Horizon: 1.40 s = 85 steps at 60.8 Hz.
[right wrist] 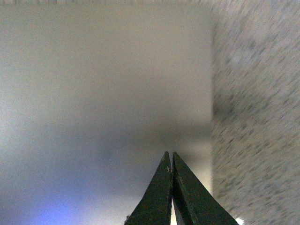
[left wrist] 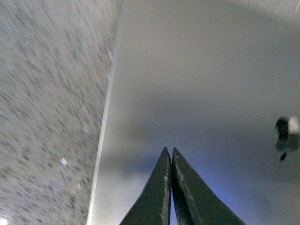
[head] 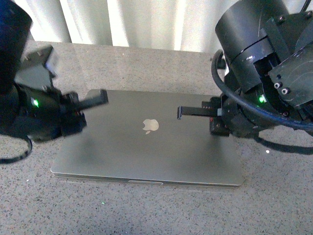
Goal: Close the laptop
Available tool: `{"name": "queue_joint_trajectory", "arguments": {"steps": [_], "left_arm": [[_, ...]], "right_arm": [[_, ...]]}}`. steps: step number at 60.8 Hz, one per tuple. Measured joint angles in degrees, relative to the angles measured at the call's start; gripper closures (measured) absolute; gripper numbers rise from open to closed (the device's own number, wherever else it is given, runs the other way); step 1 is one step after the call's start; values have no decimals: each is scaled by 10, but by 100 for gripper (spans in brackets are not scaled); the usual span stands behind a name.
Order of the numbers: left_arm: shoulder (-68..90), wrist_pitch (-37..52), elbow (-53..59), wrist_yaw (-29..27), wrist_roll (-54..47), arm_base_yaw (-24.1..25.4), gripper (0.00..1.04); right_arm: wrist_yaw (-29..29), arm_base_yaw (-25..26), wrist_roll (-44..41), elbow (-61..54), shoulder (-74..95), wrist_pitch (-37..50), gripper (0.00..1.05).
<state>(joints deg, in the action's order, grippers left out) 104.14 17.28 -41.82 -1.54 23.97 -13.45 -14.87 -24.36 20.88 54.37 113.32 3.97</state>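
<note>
The grey metal laptop (head: pixel 146 152) lies flat on the table with its lid down and the pale apple logo (head: pixel 150 126) facing up. My left gripper (head: pixel 102 97) is shut and empty, just above the lid's far left corner. My right gripper (head: pixel 180 113) is shut and empty, above the lid's right half. In the left wrist view the shut fingertips (left wrist: pixel 169 154) point over the grey lid (left wrist: pixel 197 84), with the logo (left wrist: pixel 287 136) at the side. In the right wrist view the shut fingertips (right wrist: pixel 169 157) hang over the lid (right wrist: pixel 103 84) near its edge.
The speckled stone tabletop (head: pixel 146 210) surrounds the laptop on all sides. A pale curtain (head: pixel 137 22) hangs behind the table's far edge. Black cables (head: pixel 254 110) loop from the right arm over the laptop's right edge.
</note>
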Motion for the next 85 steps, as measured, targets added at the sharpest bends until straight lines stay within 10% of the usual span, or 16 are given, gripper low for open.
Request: {"name": "queue_joint_trajectory", "arguments": {"steps": [17, 33, 41, 50, 63, 85], "left_arm": [[-108, 102, 2, -89, -39, 25, 88], [-97, 101, 9, -86, -44, 23, 44], [-73, 379, 104, -78, -155, 34, 62], [-132, 500, 188, -63, -213, 54, 87], [-242, 485, 285, -38, -231, 78, 101], [-426, 388, 371, 12, -235, 133, 101]], "right_arm": [[-80, 48, -240, -9, -124, 131, 104], [-72, 70, -313, -28, -174, 142, 60], [-67, 68, -314, -31, -173, 148, 39], [10, 92, -246, -169, -179, 472, 63], [46, 141, -222, -316, -295, 567, 104], [95, 190, -219, -465, -427, 573, 104]]}}
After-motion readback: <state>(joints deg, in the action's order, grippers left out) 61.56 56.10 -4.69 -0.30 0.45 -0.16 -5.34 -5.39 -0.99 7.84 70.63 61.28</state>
